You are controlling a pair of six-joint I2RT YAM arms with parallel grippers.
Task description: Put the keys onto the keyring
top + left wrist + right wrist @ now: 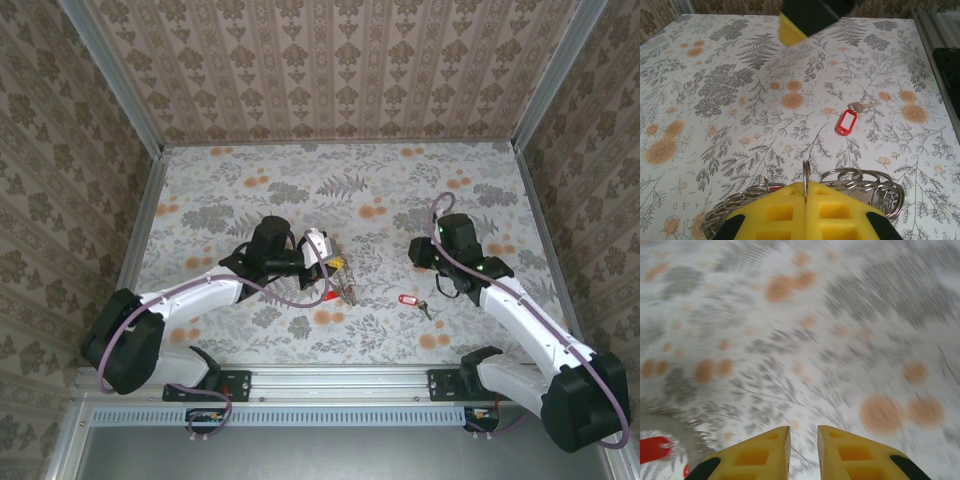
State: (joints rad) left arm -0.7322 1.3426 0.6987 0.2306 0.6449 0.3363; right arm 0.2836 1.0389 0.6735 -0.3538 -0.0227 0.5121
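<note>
The left claw (pixel 806 186) is clamped on the keyring (pixel 850 181), gripping one upright ring at the bottom centre of the left wrist view. A red-tagged key (pixel 846 121) lies flat on the floral bench (pixel 715 100), right of centre and apart from the keyring. The right claw (pixel 804 432) hangs above the bench, slightly apart and holding nothing.

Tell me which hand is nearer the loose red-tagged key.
Right. The right hand hangs just beside the red-tagged key; the left hand, clamping the keyring, sits farther off on the key's other side.
</note>
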